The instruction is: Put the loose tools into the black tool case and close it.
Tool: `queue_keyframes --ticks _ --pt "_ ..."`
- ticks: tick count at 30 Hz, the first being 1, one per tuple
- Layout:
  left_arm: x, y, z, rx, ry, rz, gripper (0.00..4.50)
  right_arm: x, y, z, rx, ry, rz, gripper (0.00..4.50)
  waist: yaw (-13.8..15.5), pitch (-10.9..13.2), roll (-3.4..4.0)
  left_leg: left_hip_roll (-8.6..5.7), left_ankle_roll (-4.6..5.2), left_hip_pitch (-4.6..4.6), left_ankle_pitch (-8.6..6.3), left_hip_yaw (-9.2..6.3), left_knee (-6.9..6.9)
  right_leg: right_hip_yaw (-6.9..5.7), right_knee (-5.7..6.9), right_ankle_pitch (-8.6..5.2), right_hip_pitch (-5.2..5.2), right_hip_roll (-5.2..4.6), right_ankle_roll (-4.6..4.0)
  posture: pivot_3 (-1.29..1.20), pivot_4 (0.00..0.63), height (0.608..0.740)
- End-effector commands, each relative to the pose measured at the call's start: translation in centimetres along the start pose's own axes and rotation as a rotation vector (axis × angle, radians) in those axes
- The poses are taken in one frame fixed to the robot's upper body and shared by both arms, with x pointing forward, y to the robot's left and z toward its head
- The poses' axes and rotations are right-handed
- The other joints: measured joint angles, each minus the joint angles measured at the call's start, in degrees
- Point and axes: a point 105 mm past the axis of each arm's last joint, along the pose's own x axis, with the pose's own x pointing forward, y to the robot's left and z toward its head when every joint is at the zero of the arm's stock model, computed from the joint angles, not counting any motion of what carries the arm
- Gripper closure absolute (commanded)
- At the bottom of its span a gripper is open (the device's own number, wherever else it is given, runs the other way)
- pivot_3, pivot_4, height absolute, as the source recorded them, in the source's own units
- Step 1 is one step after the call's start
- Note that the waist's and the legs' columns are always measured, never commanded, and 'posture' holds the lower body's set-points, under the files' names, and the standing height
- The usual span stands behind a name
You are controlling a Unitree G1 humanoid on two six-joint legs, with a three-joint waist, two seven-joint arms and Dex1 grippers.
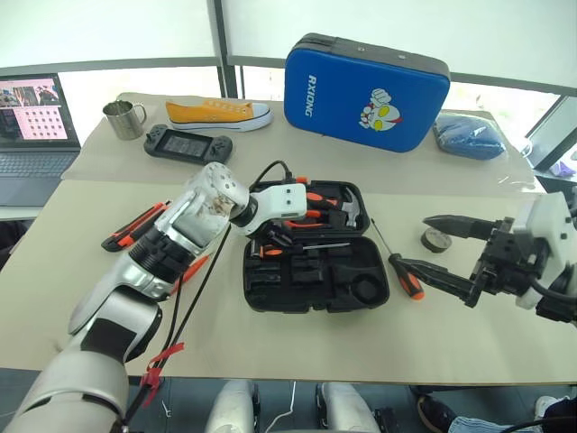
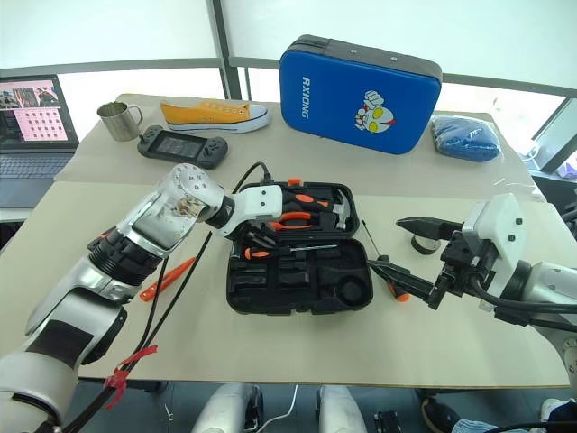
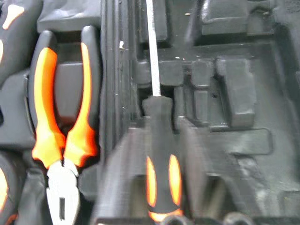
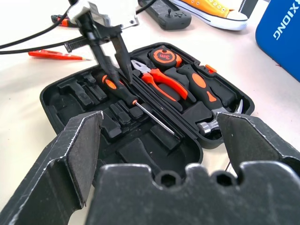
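Case (image 1: 315, 271) lies open mid-table in my head view; my left gripper (image 1: 270, 236) reaches into it, my right gripper (image 1: 451, 257) hangs spread and empty beside a loose screwdriver (image 1: 403, 271) and tape roll (image 1: 435, 240). Knife (image 1: 133, 225) waits far left. Left wrist: a screwdriver (image 3: 159, 154) pinched between closed fingers over its slot. Right wrist: pliers (image 4: 159, 79) already seated. Most remains.

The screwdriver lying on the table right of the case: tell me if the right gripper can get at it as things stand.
Probably yes. The right gripper hangs open beside the screwdriver, which lies on bare table with nothing over it.
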Motion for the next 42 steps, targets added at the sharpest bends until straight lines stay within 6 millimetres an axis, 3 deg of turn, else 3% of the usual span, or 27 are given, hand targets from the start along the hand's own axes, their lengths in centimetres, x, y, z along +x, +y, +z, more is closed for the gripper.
queue_keyframes --ticks 1,16,22,25,29,33,34,37,39,42 --pt "0.5 0.4 0.6 0.041 -0.010 0.015 4.45 -0.2 -0.1 0.7 -0.046 -0.011 -0.006 0.00 0.0 0.0 0.00 0.00 0.00 0.00 0.00 0.00 0.00 0.00 0.00 0.00 0.00 0.00 0.00 0.00 0.150 0.740" --pt "2.8 -0.8 -1.2 0.131 0.097 -0.059 4.45 -0.4 0.0 0.3 -0.029 -0.008 -0.022 0.00 0.1 -0.1 0.07 -0.01 0.00 0.03 0.00 -0.02 0.02 0.02 0.03 0.00 0.06 0.00 0.00 0.00 0.150 0.740" --pt "3.5 -0.5 -0.9 0.158 0.086 -0.045 4.45 -0.5 -0.1 0.1 -0.020 -0.006 -0.037 0.00 0.4 -0.2 0.10 -0.03 0.00 0.07 0.00 -0.04 0.08 0.03 0.05 0.00 0.16 0.00 0.01 0.00 0.150 0.740" --pt "1.6 0.9 0.6 0.116 -0.044 0.026 4.45 -0.8 -0.4 -0.8 -0.007 0.027 -0.078 0.00 0.5 -0.2 0.10 -0.05 0.00 0.05 0.00 -0.07 0.10 0.05 0.05 -0.01 0.16 0.00 0.02 0.00 0.150 0.740" --pt "-3.4 2.0 2.3 -0.009 -0.330 0.110 4.45 -1.8 -0.9 -3.0 0.039 0.095 -0.182 0.00 0.0 -0.2 0.09 -0.02 0.01 -0.08 0.00 -0.10 0.10 0.06 0.13 -0.01 -0.03 0.01 0.02 0.00 0.150 0.740" --pt "-7.7 1.3 1.8 -0.102 -0.461 0.110 3.45 -4.1 -1.0 -4.9 0.109 0.146 -0.283 0.00 -0.3 -0.2 0.12 0.06 0.00 -0.10 0.00 -0.11 0.09 0.08 0.19 -0.03 -0.10 0.07 -0.01 0.00 0.150 0.740" --pt "-8.8 0.5 1.6 -0.131 -0.484 0.055 2.88 -5.2 -1.0 -5.4 0.135 0.165 -0.315 0.00 -0.2 -0.2 0.14 0.05 0.00 -0.05 0.00 -0.11 0.09 0.08 0.20 -0.03 -0.06 0.07 -0.01 0.00 0.150 0.740" --pt "-11.8 -1.9 2.1 -0.128 -0.585 -0.037 2.02 -10.7 -0.5 -7.7 0.264 0.249 -0.448 0.00 0.2 -0.2 0.16 0.05 0.00 -0.01 0.00 -0.11 0.09 0.07 0.19 -0.06 0.01 0.07 0.02 0.00 0.150 0.740" --pt "-12.9 -3.3 2.9 -0.120 -0.646 -0.096 1.30 -13.7 -0.1 -8.5 0.323 0.297 -0.509 0.00 0.7 -0.2 0.16 0.03 0.00 -0.03 -0.01 -0.11 0.08 0.06 0.18 -0.16 0.04 0.04 0.08 0.00 0.150 0.740" --pt "-13.1 -4.1 3.2 -0.113 -0.662 -0.123 0.17 -15.5 0.2 -9.0 0.343 0.340 -0.528 0.00 0.4 -0.2 0.13 0.01 0.01 0.00 -0.02 -0.11 0.15 0.11 0.10 -0.17 0.19 0.02 0.10 0.00 0.150 0.740"
